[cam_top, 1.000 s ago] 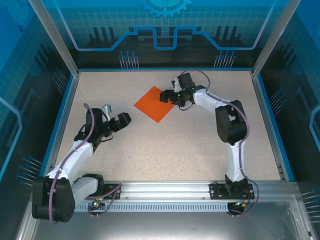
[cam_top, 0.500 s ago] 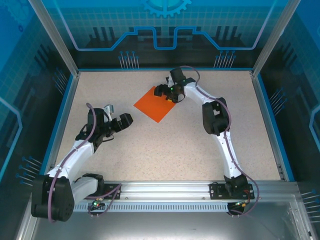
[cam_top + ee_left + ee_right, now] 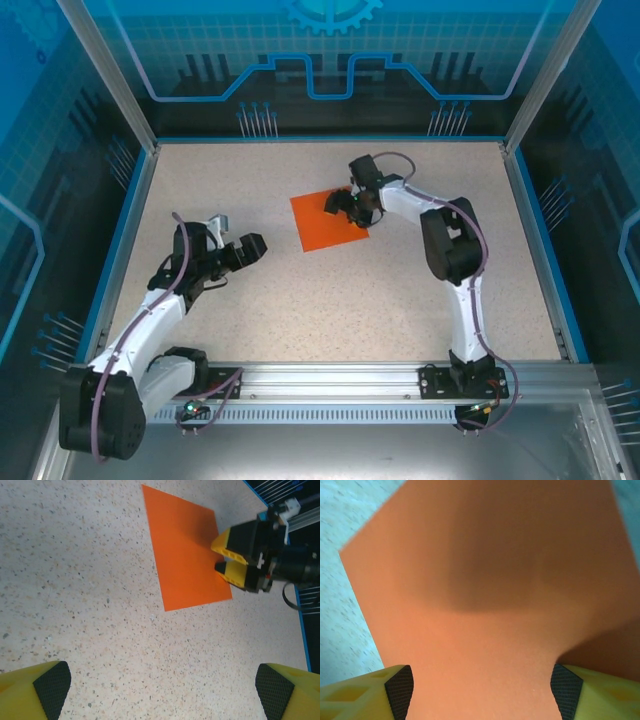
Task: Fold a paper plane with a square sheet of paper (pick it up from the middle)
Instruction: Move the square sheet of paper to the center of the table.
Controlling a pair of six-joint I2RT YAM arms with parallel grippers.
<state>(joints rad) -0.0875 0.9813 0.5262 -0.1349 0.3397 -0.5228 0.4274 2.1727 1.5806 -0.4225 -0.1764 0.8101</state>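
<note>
Under the right fingers: thin bright orange square sheet of paper, lying flat, now turned from diamond to nearly square-on.
Right gripper: jaws apart, narrowing slightly, nothing pinched.
Left gripper: wide, well apart from the sheet.
Meaning: probably squared up, folding not begun.

table is bare across the middle and near side, wide open for passing. right gripper hangs low with jaws apart over the right part of the square sheet of paper and blocks that side. the sheet's left and near edges are free. left gripper, spread wide, is near the sheet but apart from it, bare floor between. blue rim closes the edges.
</note>
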